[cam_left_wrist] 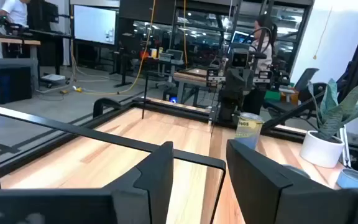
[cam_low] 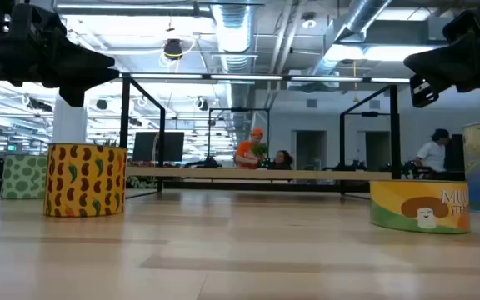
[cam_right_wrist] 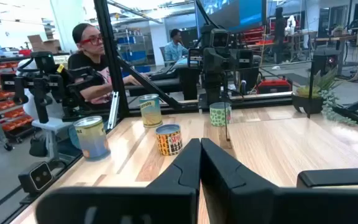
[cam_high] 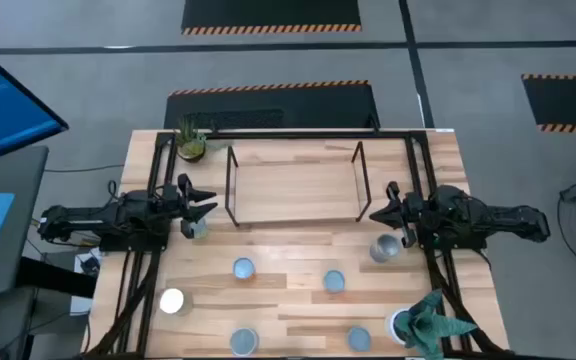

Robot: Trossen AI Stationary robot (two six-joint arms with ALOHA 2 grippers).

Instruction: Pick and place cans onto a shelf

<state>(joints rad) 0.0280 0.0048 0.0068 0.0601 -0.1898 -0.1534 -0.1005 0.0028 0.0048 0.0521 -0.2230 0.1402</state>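
High view: seven cans stand on the worktop (cam_high: 268, 255) and none on the shelf (cam_high: 293, 185), so the job looks barely begun. Nearest are two silvery-blue cans (cam_high: 244, 341) along the front edge, with a white-topped can (cam_high: 172, 301) to their left and a potted plant (cam_high: 423, 322) at the near right corner. Farther back sit two more cans (cam_high: 243, 268) mid-table. Beyond them, the right gripper (cam_high: 380, 212) hovers just beside a can (cam_high: 384, 248), its jaws closed narrow and empty. The left gripper (cam_high: 201, 205) hangs near a small can (cam_high: 197, 229) at the shelf's left end, jaws partly open and empty. The shelf lies farthest, between the two arms, with a small green plant (cam_high: 190, 143) at the far left corner.

To do the pick well, I judge the left arm best placed: lower straight over its can, straddle it squarely, and close below the rim, then lift clear of the shelf's thin rods before carrying it across.
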